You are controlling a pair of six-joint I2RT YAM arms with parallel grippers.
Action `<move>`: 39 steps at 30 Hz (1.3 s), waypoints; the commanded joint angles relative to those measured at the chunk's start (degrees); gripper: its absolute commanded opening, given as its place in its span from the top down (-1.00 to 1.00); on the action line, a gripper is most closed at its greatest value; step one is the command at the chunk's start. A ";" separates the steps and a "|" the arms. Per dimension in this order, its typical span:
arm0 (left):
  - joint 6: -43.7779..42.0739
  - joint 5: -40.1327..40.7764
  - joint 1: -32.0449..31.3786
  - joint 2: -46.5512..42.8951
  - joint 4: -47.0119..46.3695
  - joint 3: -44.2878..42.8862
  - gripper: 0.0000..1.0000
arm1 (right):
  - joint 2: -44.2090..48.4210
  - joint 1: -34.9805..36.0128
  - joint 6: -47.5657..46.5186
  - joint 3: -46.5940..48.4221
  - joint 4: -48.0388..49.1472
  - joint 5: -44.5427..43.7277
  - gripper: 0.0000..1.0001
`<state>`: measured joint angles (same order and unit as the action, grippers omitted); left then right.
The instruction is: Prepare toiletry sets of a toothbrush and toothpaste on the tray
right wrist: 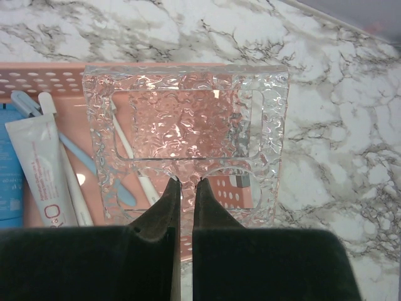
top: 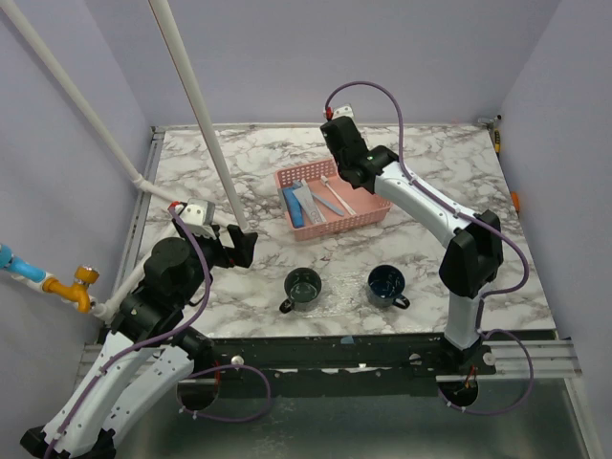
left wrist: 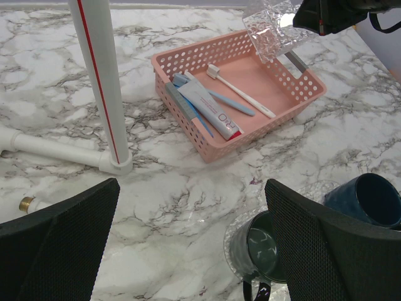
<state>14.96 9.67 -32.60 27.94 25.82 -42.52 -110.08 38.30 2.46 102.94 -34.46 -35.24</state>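
Right wrist view: the right end effector (right wrist: 187,188) is clenched on the edge of the small clear dimpled plastic tray (right wrist: 188,119), held up over the pink lattice plastic basket (right wrist: 37,81). Looks barely started: the white toothbrush (left wrist: 241,94) and white toothpaste tube (left wrist: 210,108) lie in that basket, no set made. Left wrist view adds the left end effector (left wrist: 192,213), released wide above the marble surface (left wrist: 50,75).

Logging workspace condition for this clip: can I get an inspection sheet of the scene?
Surface: marble-patterned table.
Job's things: clear tray held up over the pink basket; toothpaste and toothbrushes lie in the basket.
Clutter: green mug, blue mug near the front edge.
Grippers: left end effector open, holding nothing; right end effector shut on the tray's edge.
Cables: purple cable on each arm.
Surroundings: white pipes at left; lavender walls.
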 commanded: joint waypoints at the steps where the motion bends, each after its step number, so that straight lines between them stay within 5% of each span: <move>1: -0.37 -0.18 0.19 0.24 -0.75 -0.51 -0.97 | 3.55 1.01 3.73 1.10 -2.13 -2.93 0.99; 22: -0.20 -0.61 0.17 0.51 -0.65 -0.54 -0.97 | 20.51 6.05 21.36 -12.97 -9.73 3.67 0.99; 39: -0.11 -0.65 0.20 -0.85 -0.52 -0.37 -0.97 | 22.73 12.51 33.12 -22.43 -13.96 5.48 0.99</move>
<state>14.96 9.65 -32.60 28.05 25.85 -42.52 -88.60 48.99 30.70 81.93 -46.65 -29.67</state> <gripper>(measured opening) 0.987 0.044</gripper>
